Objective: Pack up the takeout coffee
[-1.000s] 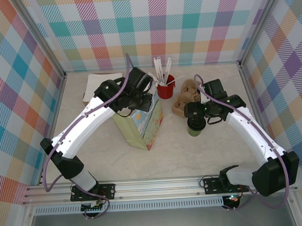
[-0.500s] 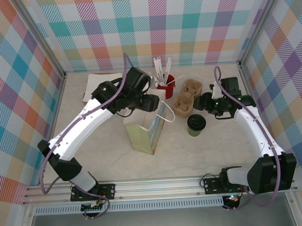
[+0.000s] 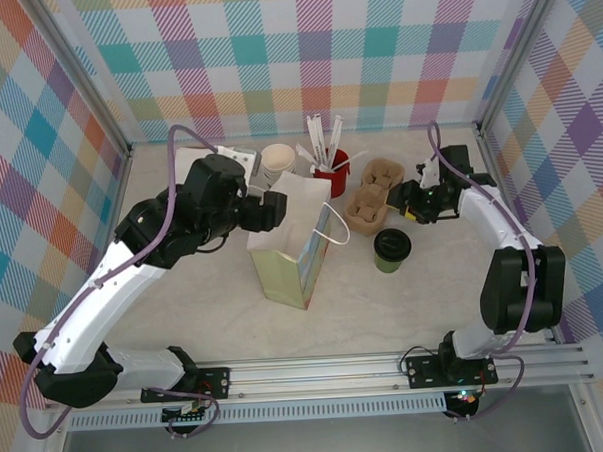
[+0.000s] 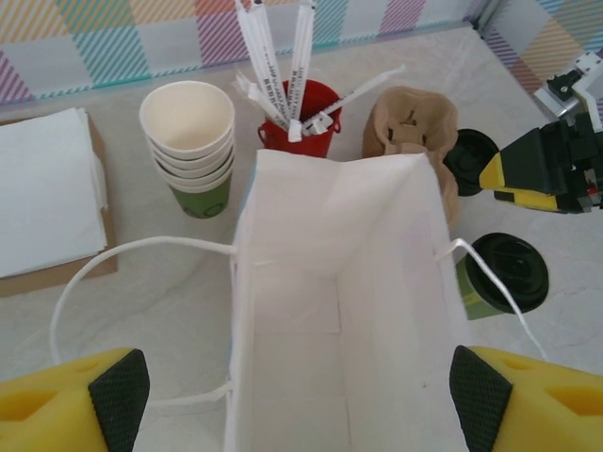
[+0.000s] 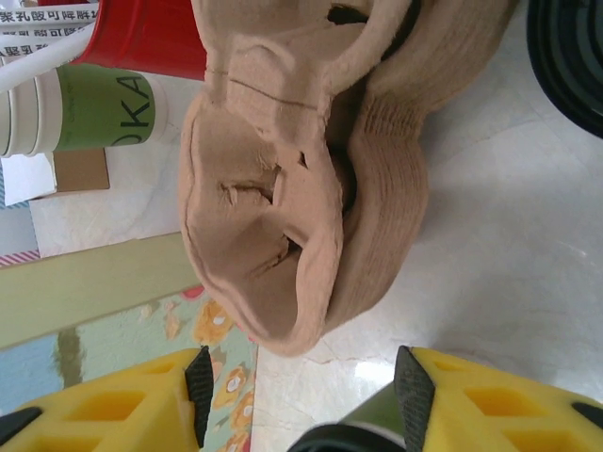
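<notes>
Takeout coffee (image 3: 392, 247) stands upright on the bench (image 3: 365, 303), lid on, not gripped. It sits just on the arm-base side of the right gripper (image 3: 413, 203), apart from it. It is also beyond the right-hand finger of the left gripper (image 4: 300, 391), outside the paper bag (image 4: 377, 282) and near its wall. Right gripper fingers are apart with nothing clamped, and it points at the pulp cup carrier (image 5: 283, 188), not the cup. Left gripper is spread wide too, one finger either side of the bag mouth, above it; can't tell if it touches the paper. Bag is upright, mouth open, looks empty. Step in hand, my read: pick the pulp cup carrier with the right gripper. To do it well, stay on the carrier and close on its pulp wall, not on the cup. Squeeze lightly so it doesn't crush. Keep it vertical throughout. The bag handle (image 4: 485, 278) loops out by the cup, so lift clear of it before crossing over. Left gripper should steady the bag or clear the drop path.
</notes>
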Robot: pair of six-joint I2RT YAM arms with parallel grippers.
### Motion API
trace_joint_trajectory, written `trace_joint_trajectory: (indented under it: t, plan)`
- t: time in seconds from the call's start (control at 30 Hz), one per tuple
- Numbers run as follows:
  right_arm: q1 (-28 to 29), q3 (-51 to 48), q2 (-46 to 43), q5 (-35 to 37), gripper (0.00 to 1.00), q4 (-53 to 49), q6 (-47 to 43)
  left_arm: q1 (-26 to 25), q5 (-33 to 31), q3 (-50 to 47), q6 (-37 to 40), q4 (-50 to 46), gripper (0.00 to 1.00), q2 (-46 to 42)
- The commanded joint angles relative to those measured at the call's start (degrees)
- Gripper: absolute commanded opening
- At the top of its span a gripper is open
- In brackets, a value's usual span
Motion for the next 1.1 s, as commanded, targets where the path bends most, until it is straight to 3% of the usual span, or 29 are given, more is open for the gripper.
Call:
trace_joint_trajectory:
  t: [0.0,0.43,1.07]
  plan:
    - [-0.19,2.87,2.81,-2.9,0.54,1.29,0.25,-0.67,-3.71,-1.76,-0.85,2.02,0.87,-2.22]
    - [-0.23,7.09,10.09,-4.08,0.43,1.77,0.52,-0.62,-3.92,-1.39,-0.44,2.33,0.9,-2.19]
    - [-0.18,6.63,12.47,-6.62,0.26,3.25,1.84,-0.62,-4.09,-1.39,-0.46,2.19,0.92,-1.74]
